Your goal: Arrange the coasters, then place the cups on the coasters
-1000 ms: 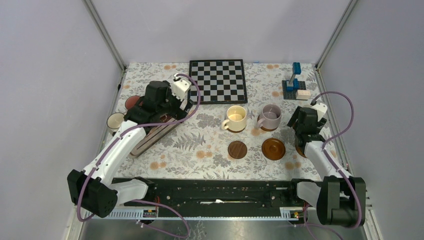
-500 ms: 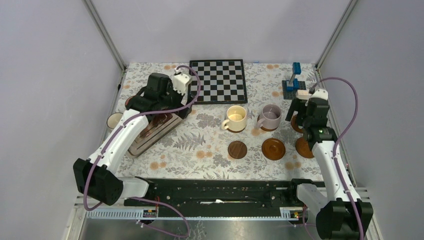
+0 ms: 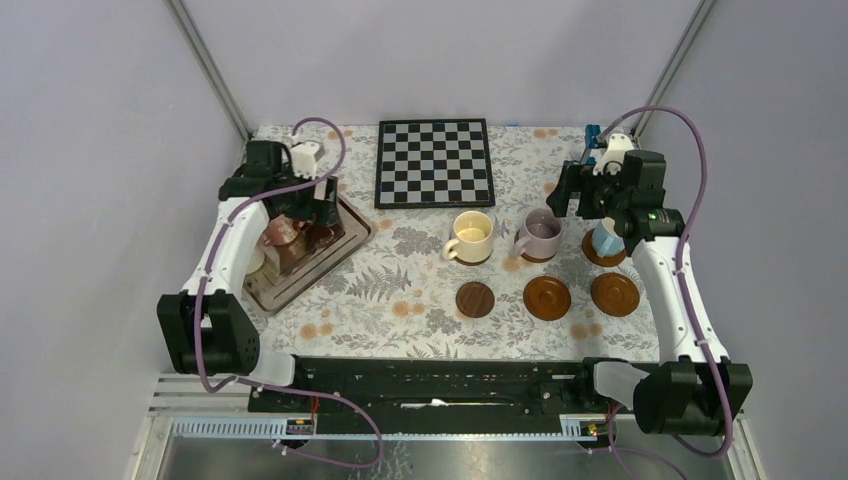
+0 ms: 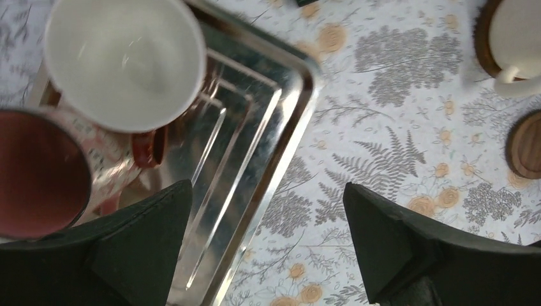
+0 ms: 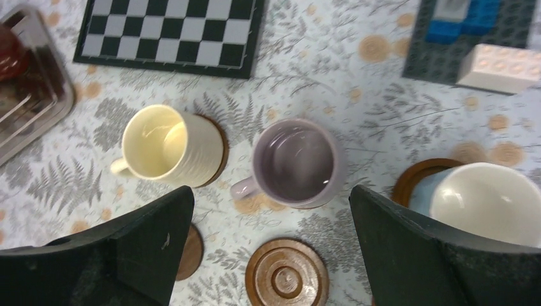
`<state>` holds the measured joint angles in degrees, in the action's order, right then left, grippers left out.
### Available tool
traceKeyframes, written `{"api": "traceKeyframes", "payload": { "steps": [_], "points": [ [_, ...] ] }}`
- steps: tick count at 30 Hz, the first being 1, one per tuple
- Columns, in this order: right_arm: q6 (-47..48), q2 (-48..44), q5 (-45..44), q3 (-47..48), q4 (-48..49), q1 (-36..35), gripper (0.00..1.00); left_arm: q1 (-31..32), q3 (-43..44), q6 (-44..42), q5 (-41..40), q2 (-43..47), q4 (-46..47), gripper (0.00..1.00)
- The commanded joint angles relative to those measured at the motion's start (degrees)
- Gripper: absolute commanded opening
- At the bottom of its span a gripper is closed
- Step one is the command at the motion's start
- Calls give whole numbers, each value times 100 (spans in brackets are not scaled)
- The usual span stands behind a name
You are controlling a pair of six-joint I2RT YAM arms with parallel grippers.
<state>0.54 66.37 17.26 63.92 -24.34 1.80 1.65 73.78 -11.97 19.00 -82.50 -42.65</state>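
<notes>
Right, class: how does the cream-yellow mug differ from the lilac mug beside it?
The cream-yellow mug is pale yellow with a smooth outer wall; the lilac mug is greyish purple and smooth. The cream-yellow mug stands left of the lilac mug. Both are upright, empty, with handles pointing leftward.

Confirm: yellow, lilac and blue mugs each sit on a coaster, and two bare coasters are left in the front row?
Wrong on the count: the top external view shows three bare coasters in the front row: left coaster, middle coaster, right coaster. The yellow mug, lilac mug and blue mug each sit on a coaster.
</notes>
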Motion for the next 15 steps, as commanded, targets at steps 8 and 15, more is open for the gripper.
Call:
{"api": "traceKeyframes", "payload": {
  "steps": [8,15],
  "points": [
    [170,171,972,-277,93,-154,100,-1713,-893,-13,301,660,-212,87],
    [264,147,1165,-241,59,-152,100,-2897,-1194,-607,82,1224,-599,79]
  ]
}}
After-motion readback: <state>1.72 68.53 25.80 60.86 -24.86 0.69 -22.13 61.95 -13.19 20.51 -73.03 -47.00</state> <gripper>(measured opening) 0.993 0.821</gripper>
